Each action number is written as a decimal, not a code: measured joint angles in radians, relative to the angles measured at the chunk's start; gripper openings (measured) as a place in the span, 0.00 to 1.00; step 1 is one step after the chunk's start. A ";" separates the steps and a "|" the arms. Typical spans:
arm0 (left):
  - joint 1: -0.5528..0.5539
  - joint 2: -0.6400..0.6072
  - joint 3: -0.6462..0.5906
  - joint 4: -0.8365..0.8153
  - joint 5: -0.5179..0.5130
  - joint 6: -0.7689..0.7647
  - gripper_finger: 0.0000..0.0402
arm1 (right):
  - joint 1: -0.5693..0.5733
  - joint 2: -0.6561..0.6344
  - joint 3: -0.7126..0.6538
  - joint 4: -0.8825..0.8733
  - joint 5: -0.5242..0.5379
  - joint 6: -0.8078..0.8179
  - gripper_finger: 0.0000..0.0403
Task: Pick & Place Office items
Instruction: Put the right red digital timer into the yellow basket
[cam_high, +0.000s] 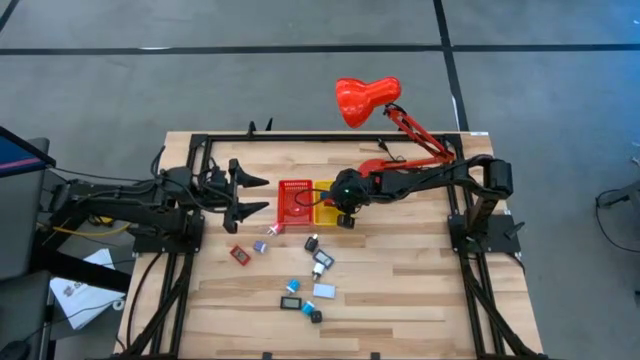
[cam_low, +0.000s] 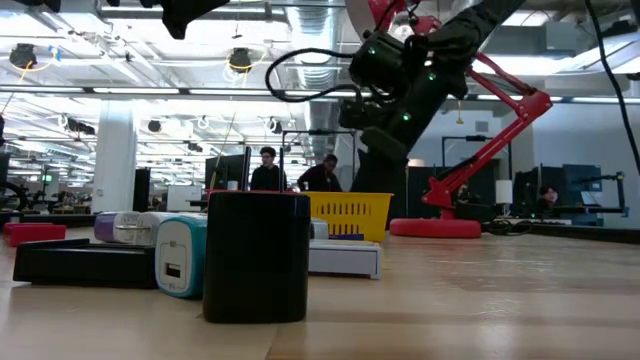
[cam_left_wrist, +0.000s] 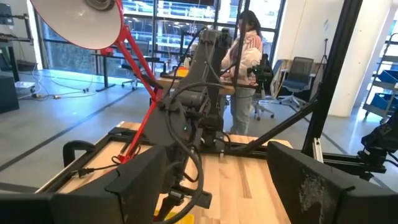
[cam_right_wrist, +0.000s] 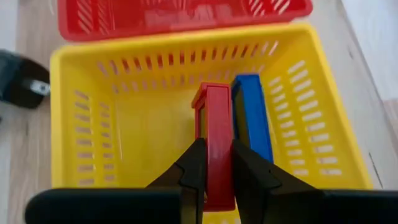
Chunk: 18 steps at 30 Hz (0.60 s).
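two square slotted plastic bins sit mid-table, a red bin (cam_high: 293, 199) on the left touching a yellow bin (cam_right_wrist: 93, 124) on the right. the right gripper (cam_right_wrist: 214, 163) hangs over the yellow bin, its fingers pinched on a flat red plastic piece (cam_right_wrist: 215, 134); its wrist view shows a blue piece (cam_right_wrist: 252, 115) standing inside. about nine small office items (cam_high: 295, 285) lie scattered nearer. the left gripper (cam_high: 255, 194) waits left of the bins, fingers wide apart, holding nothing. no writing is readable.

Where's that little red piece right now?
The red piece is pinched in the right gripper, hanging over the yellow bin, right beside a blue piece; the red bin sits just beyond.
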 joint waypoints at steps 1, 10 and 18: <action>0.000 0.000 0.000 0.000 0.000 0.000 0.68 | 0.000 0.000 -0.001 0.018 0.000 0.004 0.13; 0.000 0.000 0.000 0.005 0.000 0.000 0.68 | 0.008 0.000 -0.003 0.056 0.022 -0.001 0.13; 0.000 0.000 0.000 0.006 0.001 -0.008 0.68 | 0.015 0.072 -0.001 0.112 0.033 -0.009 0.13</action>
